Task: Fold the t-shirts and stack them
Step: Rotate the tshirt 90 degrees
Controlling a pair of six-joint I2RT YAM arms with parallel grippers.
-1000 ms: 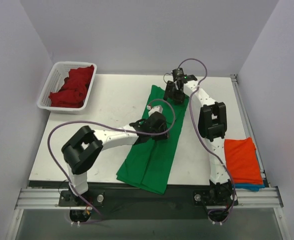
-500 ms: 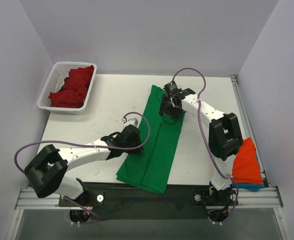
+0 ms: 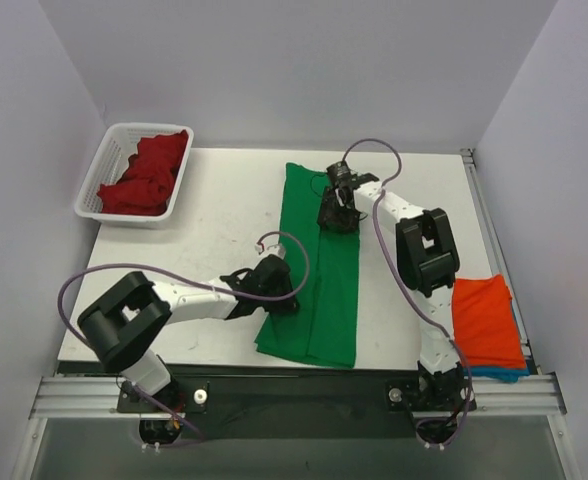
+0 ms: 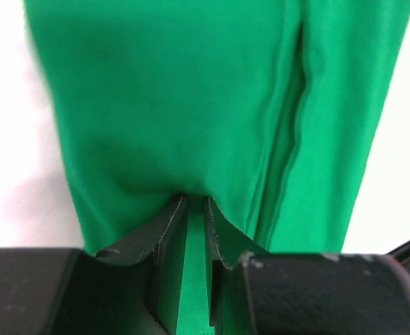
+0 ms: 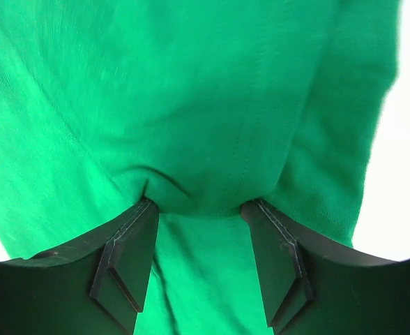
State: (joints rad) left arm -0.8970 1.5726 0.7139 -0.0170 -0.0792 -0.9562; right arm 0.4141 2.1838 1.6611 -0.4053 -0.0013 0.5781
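Observation:
A bright green t-shirt (image 3: pixel 329 290) lies as a long, lengthwise-folded strip down the middle of the table. My left gripper (image 3: pixel 277 283) sits at its left edge near the lower end. In the left wrist view the jaws (image 4: pixel 193 199) are nearly together, with a thin fold of the green cloth (image 4: pixel 177 105) pinched between them. My right gripper (image 3: pixel 336 212) is on the strip's upper right part. There its jaws (image 5: pixel 199 204) stand wide around a thick bunch of green cloth (image 5: pixel 191 105). A folded orange t-shirt (image 3: pixel 486 320) rests on a blue one (image 3: pixel 494 373) at the right edge.
A white slotted basket (image 3: pixel 86 205) at the back left corner holds a crumpled dark red t-shirt (image 3: pixel 149 170). White tabletop (image 3: pixel 214 200) shows between the basket and the green strip. Grey walls close in the back and both sides.
The green strip has swung from slanted to nearly straight, top end going left, bottom end right. My left gripper moved down its left edge and closed on the cloth. The right gripper came slightly nearer.

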